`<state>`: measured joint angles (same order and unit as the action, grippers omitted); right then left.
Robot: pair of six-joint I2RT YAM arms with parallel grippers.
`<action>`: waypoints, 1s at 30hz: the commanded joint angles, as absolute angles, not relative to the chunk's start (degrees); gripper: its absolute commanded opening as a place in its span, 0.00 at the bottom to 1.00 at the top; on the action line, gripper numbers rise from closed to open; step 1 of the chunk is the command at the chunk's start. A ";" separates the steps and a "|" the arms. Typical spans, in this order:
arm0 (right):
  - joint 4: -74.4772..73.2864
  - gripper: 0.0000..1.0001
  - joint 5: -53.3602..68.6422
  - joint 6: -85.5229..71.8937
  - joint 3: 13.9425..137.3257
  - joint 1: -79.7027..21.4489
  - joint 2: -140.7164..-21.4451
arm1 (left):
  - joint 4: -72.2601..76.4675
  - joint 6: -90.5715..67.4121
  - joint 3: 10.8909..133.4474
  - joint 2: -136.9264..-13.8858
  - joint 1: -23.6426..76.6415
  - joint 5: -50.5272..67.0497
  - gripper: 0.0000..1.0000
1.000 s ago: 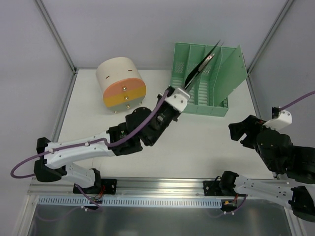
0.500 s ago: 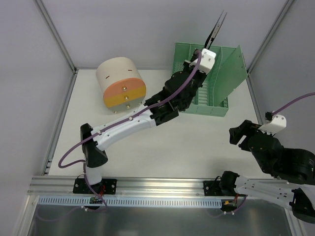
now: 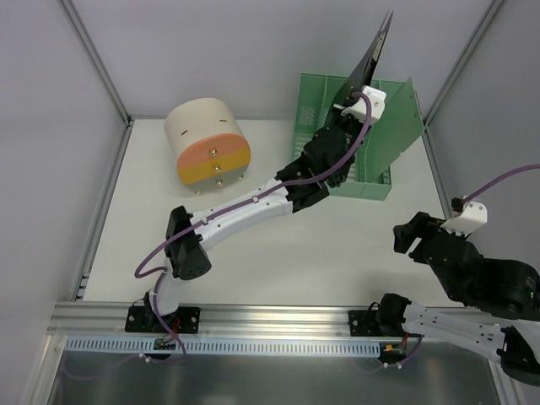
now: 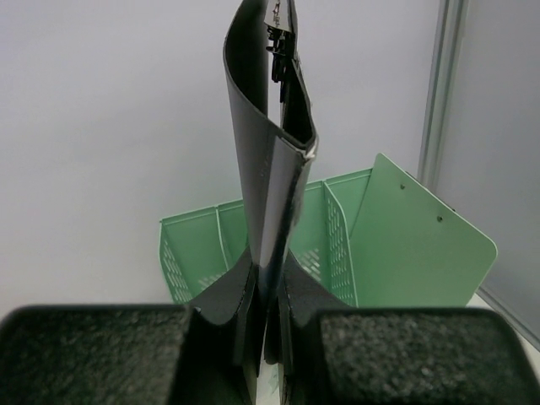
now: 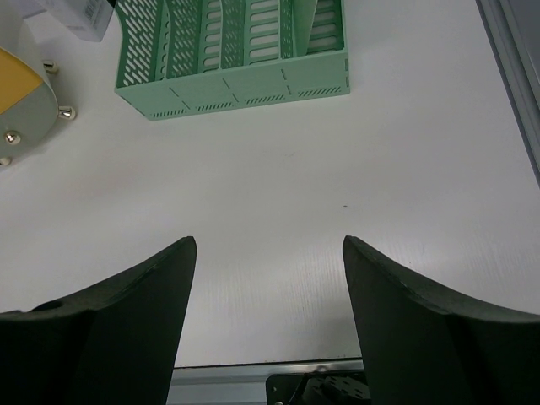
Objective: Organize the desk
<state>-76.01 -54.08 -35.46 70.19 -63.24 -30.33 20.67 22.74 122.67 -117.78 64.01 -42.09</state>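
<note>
Desk (image 3: 278,253) lies beneath both arms. Left gripper (image 4: 268,291) pinches folder (image 4: 272,169) above rack (image 4: 337,245), not yet slotted; filing it looks like the remaining job. Right gripper (image 5: 268,249) spread, empty.

The white desk (image 3: 337,253) carries 2 things: a round beige drum (image 3: 202,135) at upper left and a green file rack (image 3: 314,114) at upper right, well apart.

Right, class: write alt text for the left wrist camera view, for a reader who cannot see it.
The left gripper is shut on a thin black folder rising up the middle. Behind it sits a green slotted file rack.
</note>
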 commanded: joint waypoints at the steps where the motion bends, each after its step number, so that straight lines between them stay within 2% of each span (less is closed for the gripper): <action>1: -75.06 0.75 -55.02 -34.81 69.70 -63.37 -29.71 | 31.11 26.10 126.12 -116.98 63.46 -43.85 0.00; 30: -70.58 0.74 -50.10 -32.43 65.57 -63.37 -28.92 | 48.16 29.97 123.13 -124.36 62.14 -45.61 0.00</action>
